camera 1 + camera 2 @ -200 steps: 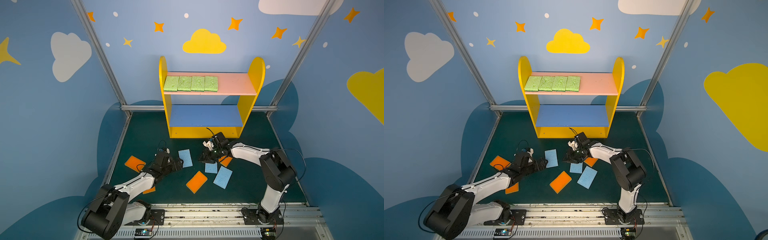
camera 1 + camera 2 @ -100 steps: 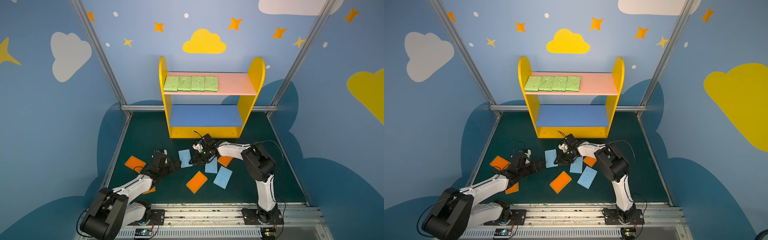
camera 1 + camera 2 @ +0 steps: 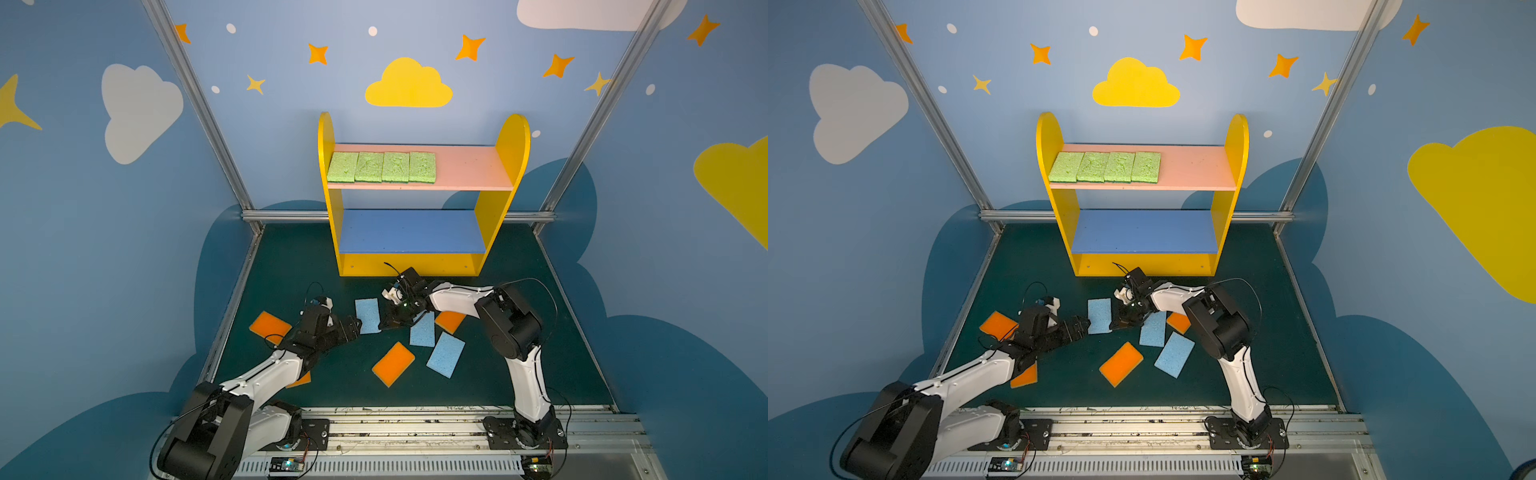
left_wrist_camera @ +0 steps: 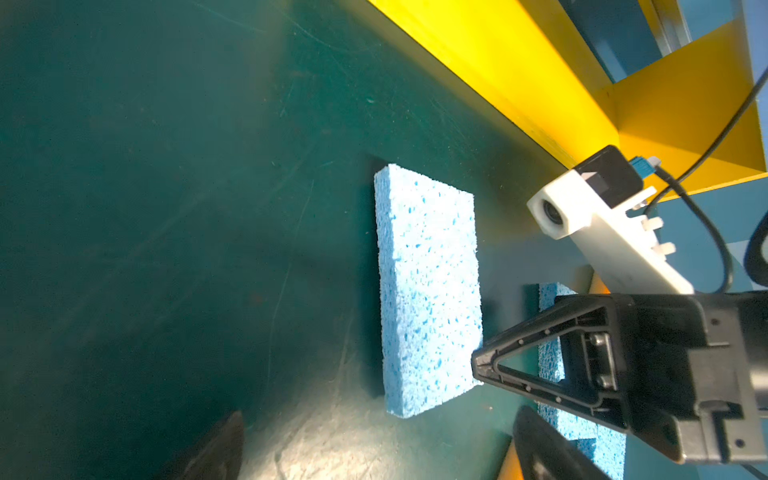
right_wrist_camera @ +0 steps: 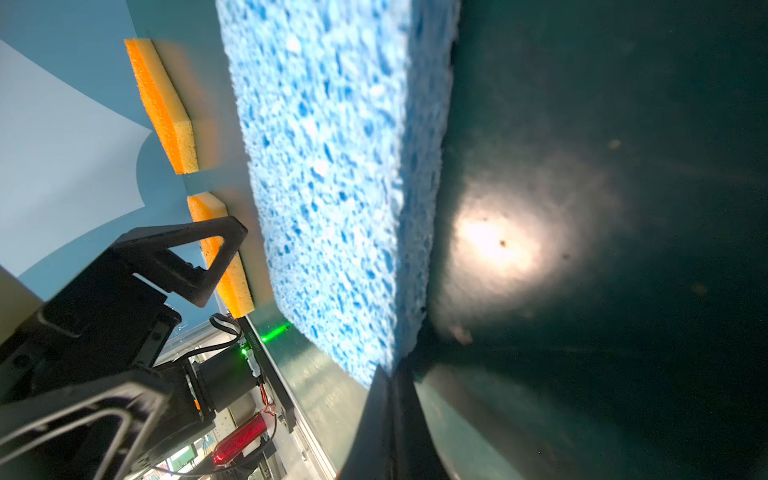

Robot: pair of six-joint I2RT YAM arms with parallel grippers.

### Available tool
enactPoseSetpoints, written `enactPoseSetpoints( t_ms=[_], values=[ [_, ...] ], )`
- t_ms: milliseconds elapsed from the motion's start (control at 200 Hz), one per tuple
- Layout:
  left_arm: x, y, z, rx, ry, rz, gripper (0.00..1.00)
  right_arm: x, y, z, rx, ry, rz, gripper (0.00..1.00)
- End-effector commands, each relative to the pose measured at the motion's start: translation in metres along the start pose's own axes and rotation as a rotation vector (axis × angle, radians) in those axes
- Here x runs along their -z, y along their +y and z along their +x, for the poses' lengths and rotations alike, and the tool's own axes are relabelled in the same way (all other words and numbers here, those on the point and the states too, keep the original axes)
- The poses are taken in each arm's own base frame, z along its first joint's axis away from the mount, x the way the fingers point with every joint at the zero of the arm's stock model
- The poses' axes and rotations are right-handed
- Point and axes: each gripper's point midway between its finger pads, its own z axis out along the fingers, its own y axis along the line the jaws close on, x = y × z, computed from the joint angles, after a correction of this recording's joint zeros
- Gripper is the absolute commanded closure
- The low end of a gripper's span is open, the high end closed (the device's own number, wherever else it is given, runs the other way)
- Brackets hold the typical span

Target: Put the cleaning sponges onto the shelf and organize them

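Several green cleaning sponges [image 3: 382, 167] lie in a row on the pink board of the shelf [image 3: 513, 141]. On the green floor a blue sponge [image 3: 368, 316] [image 4: 428, 291] lies between both grippers. My right gripper [image 3: 384, 324] [image 5: 392, 374] is shut, its tips touching that sponge's edge near a corner. No sponge shows between the jaws. My left gripper [image 3: 353, 326] [image 4: 382, 457] stands open just at the sponge's other side, nothing in it. Two more blue sponges [image 3: 422, 329] [image 3: 446, 354] lie to the right.
Orange sponges lie loose on the floor: one in the middle [image 3: 393, 363], one at the left [image 3: 270, 327], one under the right arm [image 3: 450, 321], one half hidden under the left arm [image 3: 301, 379]. The blue board [image 3: 411, 230] is bare. Blue walls enclose the floor.
My right gripper has swung left, from above the sponges on the right to the leftmost blue sponge, and its jaws have shut. The left gripper has barely moved and stays open.
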Motion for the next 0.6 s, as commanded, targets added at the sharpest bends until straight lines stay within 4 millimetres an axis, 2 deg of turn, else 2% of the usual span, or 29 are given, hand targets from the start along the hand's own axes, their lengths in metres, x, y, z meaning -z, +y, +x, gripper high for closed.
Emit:
enactPoseSetpoints(
  t_ms=[0,155,415,591],
  values=[
    [0.006,0.0,0.001,-0.004,0.001,0.0,0.0,0.01,0.01,0.0,0.031,-0.012,-0.004,1.0],
    [0.017,-0.001,-0.004,-0.007,-0.036,-0.005,0.0,0.027,0.024,0.0,0.06,-0.033,-0.02,1.0],
    [0.033,-0.004,-0.014,-0.014,-0.103,-0.002,0.0,0.065,0.06,-0.01,0.11,-0.099,-0.079,1.0],
    [0.04,-0.004,-0.019,-0.015,-0.141,-0.003,0.0,0.086,0.068,-0.029,0.102,-0.141,-0.121,1.0]
  ],
)
